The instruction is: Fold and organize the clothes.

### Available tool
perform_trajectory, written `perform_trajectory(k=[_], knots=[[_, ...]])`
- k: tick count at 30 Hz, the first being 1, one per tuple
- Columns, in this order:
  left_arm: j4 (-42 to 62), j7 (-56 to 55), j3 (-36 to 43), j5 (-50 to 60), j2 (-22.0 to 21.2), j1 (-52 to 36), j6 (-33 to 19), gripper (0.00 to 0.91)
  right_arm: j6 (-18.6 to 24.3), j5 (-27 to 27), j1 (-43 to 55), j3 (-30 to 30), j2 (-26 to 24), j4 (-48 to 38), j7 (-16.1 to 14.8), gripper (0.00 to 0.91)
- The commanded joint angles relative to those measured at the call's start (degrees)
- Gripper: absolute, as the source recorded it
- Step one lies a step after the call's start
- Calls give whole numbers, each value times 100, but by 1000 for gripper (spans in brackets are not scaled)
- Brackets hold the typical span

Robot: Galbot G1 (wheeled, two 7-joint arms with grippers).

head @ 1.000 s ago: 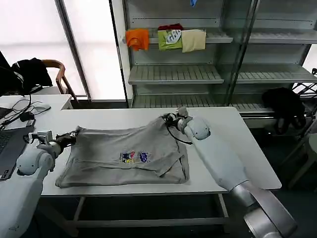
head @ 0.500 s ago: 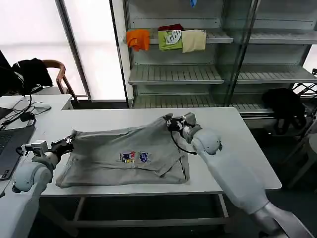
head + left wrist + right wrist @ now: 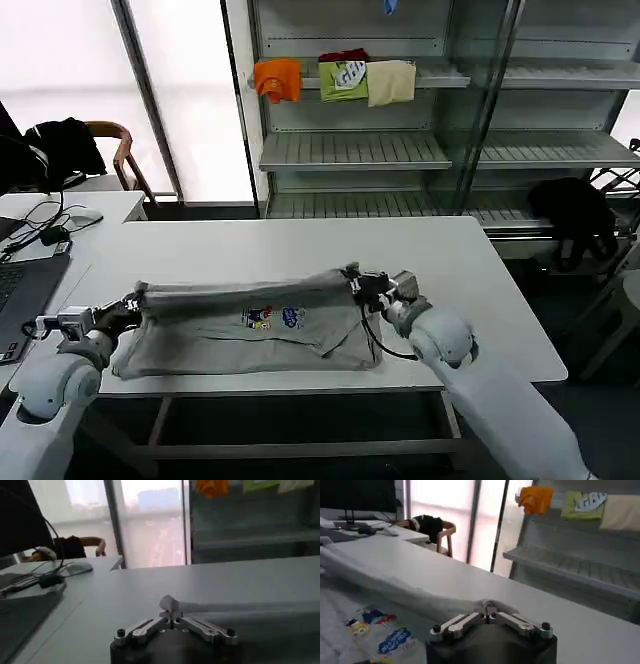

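Grey soft shirt (image 3: 250, 320), top edge pinched by left gripper (image 3: 128, 308) and right gripper (image 3: 356, 285).

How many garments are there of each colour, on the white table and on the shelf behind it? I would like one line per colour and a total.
Light grey shirt on the table, held by the left gripper and right gripper: 1
Orange garment on the shelf: 1
Green garment on the shelf: 1
Beige garment on the shelf: 1
Dark red garment on the shelf: 1
Total: 5
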Motion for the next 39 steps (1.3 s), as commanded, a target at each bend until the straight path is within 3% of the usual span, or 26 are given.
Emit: perform_trajectory(k=[1,8,9,10,12,14,16,17,18,19,20,27,28,32,36,39], knots=[[-308,-208,-61,251,-28,378,63,20,31,-20,-746,135,-273,576,-8,0],[-327,-185,50,444,-59,499,68,50,101,-39,-958,215,-320,566,74,0],[-313,-185,69,481,-65,503,72,50,115,-49,-985,218,-303,540,113,131],[-293,-187,79,533,-66,504,73,50,118,-51,-999,221,-299,534,133,433],[-253,-192,97,660,-71,522,74,50,123,-56,-1088,232,-233,509,296,494],[-240,-193,100,744,-62,571,74,50,128,-51,-1157,223,-211,528,396,655],[-242,-189,104,818,-59,617,73,60,129,-47,-1214,195,-198,553,515,736],[-246,-192,111,862,-53,646,74,151,127,-42,-1270,180,-176,590,626,907],[-246,-194,110,880,-51,673,73,554,123,-34,-1298,174,-160,619,757,907],[-250,-196,116,925,-52,678,80,806,114,-13,-1327,166,-145,642,839,907],[-259,-202,122,969,-41,716,100,907,93,46,-1365,141,-119,695,1086,907],[-270,-121,146,1296,195,783,97,907,-363,461,-1503,129,-59,998,2258,907],[-279,-101,140,1362,249,799,93,907,-398,577,-1527,133,-70,1104,2563,907],[-361,14,44,1690,496,946,18,907,-401,582,-1571,190,-135,1370,3046,907],[-648,16,-374,1725,462,1078,-43,907,-397,533,-1698,442,-172,1655,3375,907],[-1014,13,-689,1681,330,1236,-87,907,-203,122,-1852,658,-222,1868,3290,907]])
